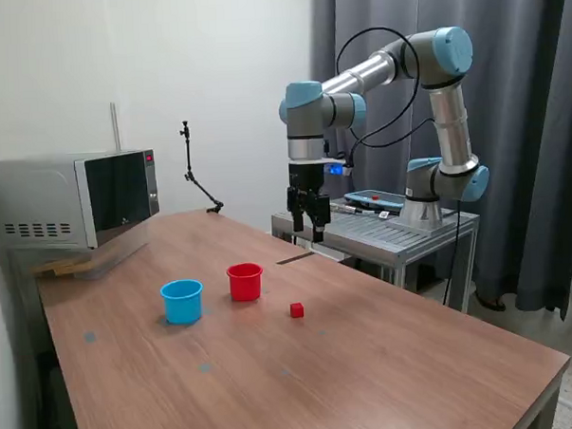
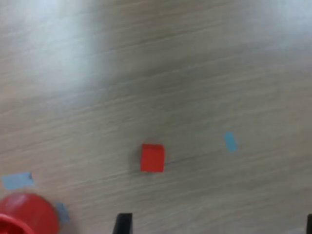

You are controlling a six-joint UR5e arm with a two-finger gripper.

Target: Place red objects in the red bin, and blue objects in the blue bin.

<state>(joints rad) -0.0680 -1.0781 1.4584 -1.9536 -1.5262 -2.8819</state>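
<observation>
One small red cube, a red object, lies on the wooden table, just to the exterior view's right of the red bin. The light blue bin stands beside the red bin on its other side. No blue objects show in either view. My gripper hangs well above the table, behind the bins, open and empty. The wrist view looks down on the red cube, with the red bin at the frame's corner. Only the ends of my gripper show there, set far apart.
A microwave sits at the table's back on the exterior view's left. A thin black stand rises by the wall. The arm's base is on a metal cart behind the table. Small blue tape marks dot the tabletop.
</observation>
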